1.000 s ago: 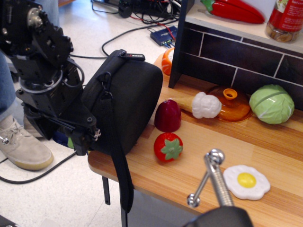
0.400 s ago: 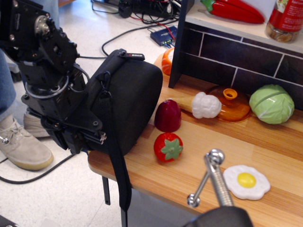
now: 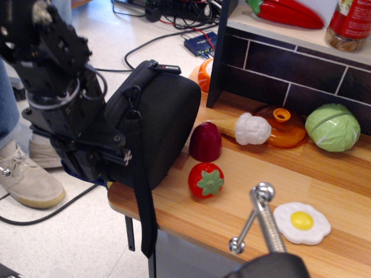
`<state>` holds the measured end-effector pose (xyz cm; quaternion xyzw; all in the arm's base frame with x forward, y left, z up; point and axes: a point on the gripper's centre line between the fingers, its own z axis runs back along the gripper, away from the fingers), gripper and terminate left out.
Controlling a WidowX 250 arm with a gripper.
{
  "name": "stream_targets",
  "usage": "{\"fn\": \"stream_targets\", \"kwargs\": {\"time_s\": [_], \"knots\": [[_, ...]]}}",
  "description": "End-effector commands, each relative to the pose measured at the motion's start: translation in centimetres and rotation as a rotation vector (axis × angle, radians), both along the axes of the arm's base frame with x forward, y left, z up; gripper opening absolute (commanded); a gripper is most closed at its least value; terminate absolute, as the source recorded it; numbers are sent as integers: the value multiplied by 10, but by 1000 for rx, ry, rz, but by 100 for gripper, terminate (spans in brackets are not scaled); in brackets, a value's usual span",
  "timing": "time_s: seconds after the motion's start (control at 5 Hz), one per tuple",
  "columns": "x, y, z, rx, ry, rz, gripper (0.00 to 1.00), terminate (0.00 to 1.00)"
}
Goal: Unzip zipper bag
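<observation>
wooden counter (image 3: pixel 324 174) edge - zipper bag (image 3: pixel 159 124) soft, light, likely shifts; pinch the zipper pull. gripper (image 3: pixel 113 165) at bag's left side - jaw state unclear.

Black arm (image 3: pixel 55 87), apparently looped cables

1. A robotics lab with a toy kitchen set.
2. Cables (image 3: pixel 168 36) and a blue electronics box (image 3: pixel 200 43) lie on the tiled floor, upper centre.
3. Plastic play food: tomato (image 3: pixel 206 179), cabbage (image 3: pixel 333 127), fried egg (image 3: pixel 302 222) on a wooden counter (image 3: pixel 324 174), right.
</observation>
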<state>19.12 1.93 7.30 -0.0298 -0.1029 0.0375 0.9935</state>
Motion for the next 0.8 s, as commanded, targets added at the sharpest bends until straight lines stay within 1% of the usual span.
{"fn": "stream_targets", "kwargs": {"time_s": [0.0,0.2,0.4,0.6], "knots": [[40,-7,71,-61,-199,68,0,0],[53,-10,89,-87,-234,102,0,0],[57,-12,97,-98,-165,101,0,0],[55,-10,110,-85,-139,102,0,100]]}}
